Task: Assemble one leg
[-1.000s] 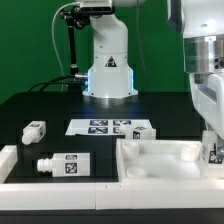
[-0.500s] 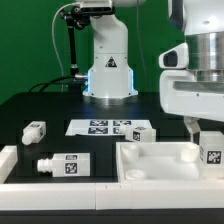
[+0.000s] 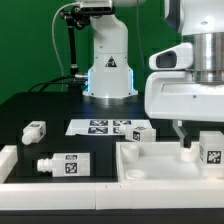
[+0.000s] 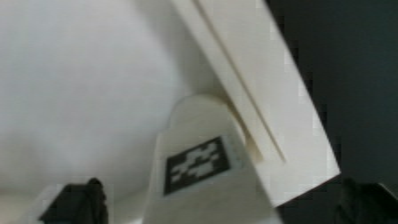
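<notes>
A white leg [image 3: 210, 150] with a black-and-white tag stands at the right end of the white tray-like panel [image 3: 160, 165], next to its raised edge. My gripper [image 3: 197, 146] hangs low over that end. One dark finger [image 3: 185, 143] is beside the leg on the exterior view's left. In the wrist view the leg [image 4: 214, 160] stands between my fingers [image 4: 80, 203], with a gap showing at both sides. My gripper [image 4: 217, 208] is open around the leg. The panel's floor [image 4: 89, 90] and rim [image 4: 249, 70] lie behind it.
Three more tagged white legs lie on the black table: one small [image 3: 34, 130] at the left, one lying flat [image 3: 62, 165] at the front left, and one [image 3: 140, 132] just behind the panel. The marker board [image 3: 100, 127] lies mid-table. The robot base [image 3: 108, 65] stands at the back.
My gripper has opened and stayed nearly in place, over the panel's right end. The tagged leg there has stayed nearly in place.
</notes>
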`<state>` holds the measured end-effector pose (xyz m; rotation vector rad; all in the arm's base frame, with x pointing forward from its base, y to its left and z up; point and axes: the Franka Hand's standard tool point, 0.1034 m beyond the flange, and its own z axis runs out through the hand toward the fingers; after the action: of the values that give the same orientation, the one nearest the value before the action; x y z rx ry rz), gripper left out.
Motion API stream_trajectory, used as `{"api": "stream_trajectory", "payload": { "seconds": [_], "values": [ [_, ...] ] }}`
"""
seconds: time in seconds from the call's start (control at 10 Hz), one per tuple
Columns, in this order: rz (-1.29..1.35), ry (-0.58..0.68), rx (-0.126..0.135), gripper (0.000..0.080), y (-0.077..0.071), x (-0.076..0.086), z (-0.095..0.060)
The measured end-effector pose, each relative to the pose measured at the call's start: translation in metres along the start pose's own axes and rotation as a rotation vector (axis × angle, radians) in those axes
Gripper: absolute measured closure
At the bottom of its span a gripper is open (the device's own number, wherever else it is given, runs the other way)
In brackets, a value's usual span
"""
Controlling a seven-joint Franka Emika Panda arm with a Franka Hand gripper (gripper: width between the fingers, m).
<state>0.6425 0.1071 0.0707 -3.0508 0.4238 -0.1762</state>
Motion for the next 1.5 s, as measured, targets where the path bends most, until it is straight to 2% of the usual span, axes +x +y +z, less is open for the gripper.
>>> {"api": "stream_trajectory", "payload": {
  "seconds": [0.1,0.2,0.3,0.4,0.5,0.8,0.9,1.3,1.4,1.5],
  "values": [
    [0.048,-0.001,-0.001,0.0150,0.000,-0.001,0.001],
    [0.049,-0.001,-0.001,0.0245,0.000,0.000,0.001],
    [0.088,-0.001,0.001,0.0245,0.000,0.000,0.001],
    [0.180,-0.002,0.000,0.0446,0.000,-0.001,0.001],
    [0.216,-0.002,-0.004,0.0501,0.002,0.000,0.001],
    [0.343,-0.004,-0.012,0.0501,0.006,0.000,0.001],
    [0.358,-0.004,-0.019,0.0501,0.010,0.001,0.000],
    [0.350,-0.007,-0.020,0.0501,0.009,0.001,0.000],
    [0.336,-0.010,-0.016,0.0500,0.007,0.001,-0.006],
    [0.326,0.000,0.005,0.0500,0.001,0.007,-0.026]
  ]
}}
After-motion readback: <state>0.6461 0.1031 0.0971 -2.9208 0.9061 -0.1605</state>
